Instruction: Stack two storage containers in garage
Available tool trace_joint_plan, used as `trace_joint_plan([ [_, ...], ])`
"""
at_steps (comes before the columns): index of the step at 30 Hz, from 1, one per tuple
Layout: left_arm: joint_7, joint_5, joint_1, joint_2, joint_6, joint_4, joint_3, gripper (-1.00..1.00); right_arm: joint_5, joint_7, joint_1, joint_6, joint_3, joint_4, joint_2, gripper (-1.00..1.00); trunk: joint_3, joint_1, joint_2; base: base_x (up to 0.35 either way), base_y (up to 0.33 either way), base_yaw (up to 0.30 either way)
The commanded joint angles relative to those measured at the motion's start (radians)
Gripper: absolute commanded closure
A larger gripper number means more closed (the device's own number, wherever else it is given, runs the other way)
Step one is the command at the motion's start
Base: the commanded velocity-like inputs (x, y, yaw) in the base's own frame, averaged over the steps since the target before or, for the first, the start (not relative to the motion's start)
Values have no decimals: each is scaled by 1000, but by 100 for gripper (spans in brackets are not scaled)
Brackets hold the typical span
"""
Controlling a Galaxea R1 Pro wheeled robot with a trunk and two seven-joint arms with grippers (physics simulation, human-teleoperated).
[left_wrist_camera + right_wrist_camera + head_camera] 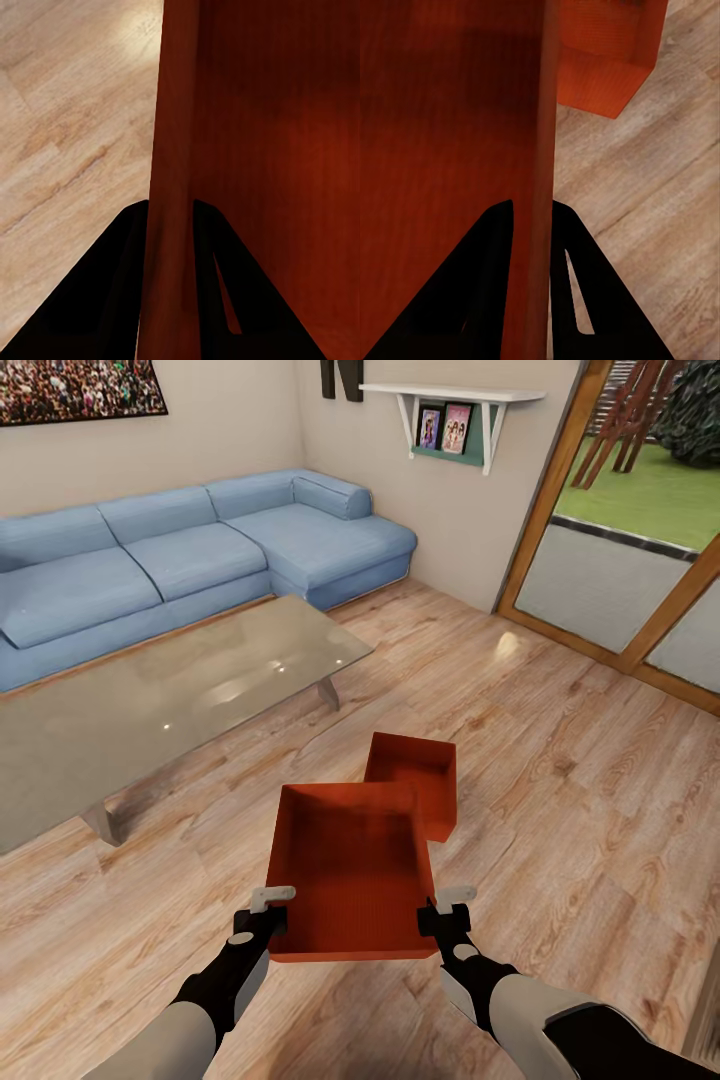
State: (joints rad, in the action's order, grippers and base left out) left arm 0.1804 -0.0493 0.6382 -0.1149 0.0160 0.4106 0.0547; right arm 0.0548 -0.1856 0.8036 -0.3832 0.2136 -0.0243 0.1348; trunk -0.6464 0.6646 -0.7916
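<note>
Open wood floor (560,760) lies right and near – the glass coffee table (150,700) blocks the left, the blue sofa (200,550) behind it.

Home living room, blue sectional sofa (200,550), glass coffee table (150,700), wood-plank floor (580,790), glass doors (630,560)

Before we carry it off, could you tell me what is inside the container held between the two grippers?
The near container shows only its bare ribbed bottom. Its far corner covers part of the second container, so that hidden part cannot be checked.
</note>
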Motion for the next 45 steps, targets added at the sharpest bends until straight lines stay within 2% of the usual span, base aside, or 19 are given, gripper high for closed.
trace_joint_plan([
  [1, 27, -4, 0, 1, 2, -3, 16, 100, 23, -9, 2, -16, -28, 1, 0, 100, 3, -4, 7, 0, 0, 0],
  [36, 27, -6, 0, 3, -4, -1, 17, 100, 23, -6, 2, -17, -28, 1, 0, 100, 112, -138, 252, 0, 0, 0],
  [45, 27, -8, 0, 2, -5, 1, 17, 100, 22, -6, 2, -17, -28, 1, 0, 100, 119, -138, 252, 0, 0, 0],
])
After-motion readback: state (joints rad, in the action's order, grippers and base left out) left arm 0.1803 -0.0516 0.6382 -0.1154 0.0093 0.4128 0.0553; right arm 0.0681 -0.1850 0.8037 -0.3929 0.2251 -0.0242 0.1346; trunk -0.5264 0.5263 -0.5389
